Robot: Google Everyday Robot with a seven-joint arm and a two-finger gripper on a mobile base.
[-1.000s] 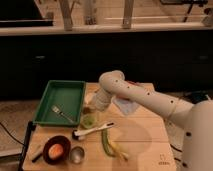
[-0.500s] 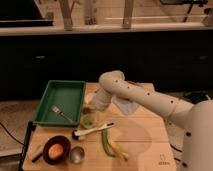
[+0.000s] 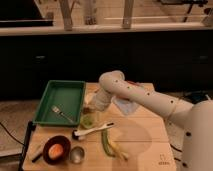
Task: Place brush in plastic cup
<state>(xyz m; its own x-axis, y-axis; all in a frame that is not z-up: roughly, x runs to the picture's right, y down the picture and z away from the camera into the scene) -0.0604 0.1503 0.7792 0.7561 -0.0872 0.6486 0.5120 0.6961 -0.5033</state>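
The brush [image 3: 94,130], white-handled with a small dark head at its left end, lies on the wooden table just below the plastic cup [image 3: 88,120], a small yellow-green round cup. My gripper [image 3: 90,107] hangs at the end of the white arm, directly above and close to the cup's far rim. The brush lies free on the table, apart from the gripper.
A green tray [image 3: 47,103] with a silver fork [image 3: 62,114] stands at the left. A dark bowl with orange contents [image 3: 55,149] and a grey metal cup [image 3: 76,154] sit at the front left. A green bean pod [image 3: 107,143] lies below the brush.
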